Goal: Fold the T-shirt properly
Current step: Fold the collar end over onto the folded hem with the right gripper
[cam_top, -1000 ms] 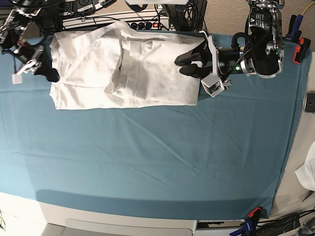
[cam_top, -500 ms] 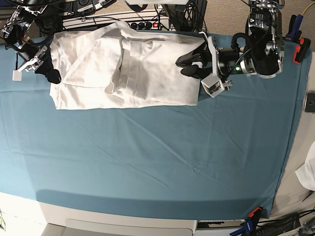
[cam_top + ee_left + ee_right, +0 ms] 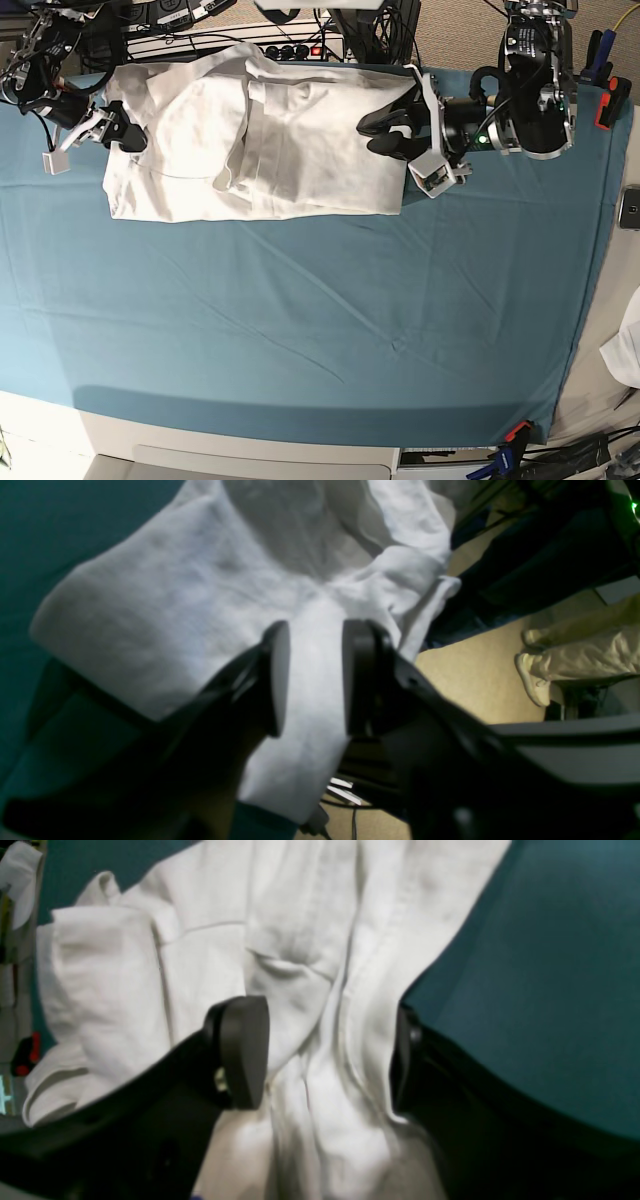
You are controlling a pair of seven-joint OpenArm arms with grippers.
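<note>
Teal cloth (image 3: 320, 330) covers the desk. White shirt (image 3: 260, 140) lies crumpled between the two pincers. Right pincer (image 3: 327, 1050) stands wide open, bunched shirt folds between its fingers, not clamped. Left pincer (image 3: 312, 677) is partly closed, the shirt lying beneath its fingers (image 3: 277, 677), not gripped.

1. The left arm reaches in from 1 o'clock in the base view, its forearm running steeply down and its gripper pointing toward 9 o'clock.
2. The left gripper (image 3: 383, 133) has its two dark fingers (image 3: 276, 677) parted by a narrow gap, white cloth showing between them; they do not pinch it.
3. The right arm comes in from the 10 o'clock corner, wrist bent toward 3 o'clock.
4. The right gripper (image 3: 327, 1052) stands spread wide, its jaws straddling bunched white cloth without clamping it.
</note>
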